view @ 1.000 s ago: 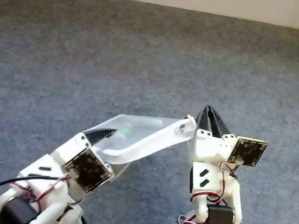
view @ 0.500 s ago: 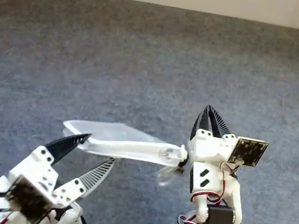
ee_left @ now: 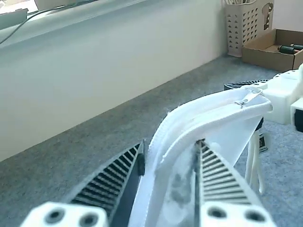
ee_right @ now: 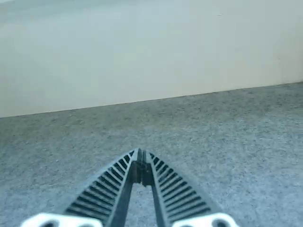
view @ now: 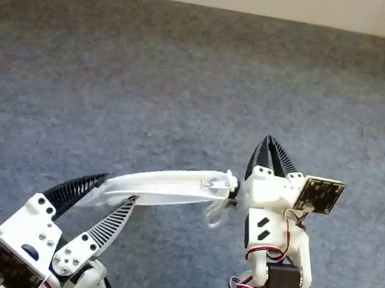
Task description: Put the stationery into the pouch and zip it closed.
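Our left claw (view: 119, 190) clamps one end of the white pouch (view: 170, 184) and holds it off the grey carpet (view: 151, 76). The pouch's far end, with its zip pull (ee_left: 246, 98), touches the white housing (view: 269, 190) of the right arm, which stands right against it. Our right claw (ee_right: 141, 158) is pinched closed on nothing. A basket (ee_left: 246, 23) and a cardboard box (ee_left: 277, 49) stand near the wall (ee_left: 94, 71).

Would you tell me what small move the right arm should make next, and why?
Probably open the right end effector and swing it toward the metal zipper pull. It is shut on nothing and points away over the grey carpet, while the left end effector holds the translucent white zip pouch aloft, its pull end beside the right arm's wrist. Whether the zip is closed is unclear.
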Action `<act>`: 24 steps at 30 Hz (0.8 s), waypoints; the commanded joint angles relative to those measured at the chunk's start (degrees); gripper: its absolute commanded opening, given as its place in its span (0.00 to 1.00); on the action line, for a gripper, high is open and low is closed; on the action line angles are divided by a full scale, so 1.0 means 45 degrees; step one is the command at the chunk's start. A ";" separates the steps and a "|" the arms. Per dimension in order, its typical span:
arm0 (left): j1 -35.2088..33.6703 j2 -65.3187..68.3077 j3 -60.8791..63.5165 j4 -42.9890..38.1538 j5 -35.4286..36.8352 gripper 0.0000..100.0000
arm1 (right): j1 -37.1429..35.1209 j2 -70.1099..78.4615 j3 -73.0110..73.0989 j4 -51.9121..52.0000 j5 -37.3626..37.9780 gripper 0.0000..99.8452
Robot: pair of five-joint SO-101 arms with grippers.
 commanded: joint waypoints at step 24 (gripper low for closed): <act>-0.6261 -0.0127 0.6281 -0.7580 0.0078 0.17 | 0.0068 -0.0205 -0.0068 -0.0381 -0.0098 0.01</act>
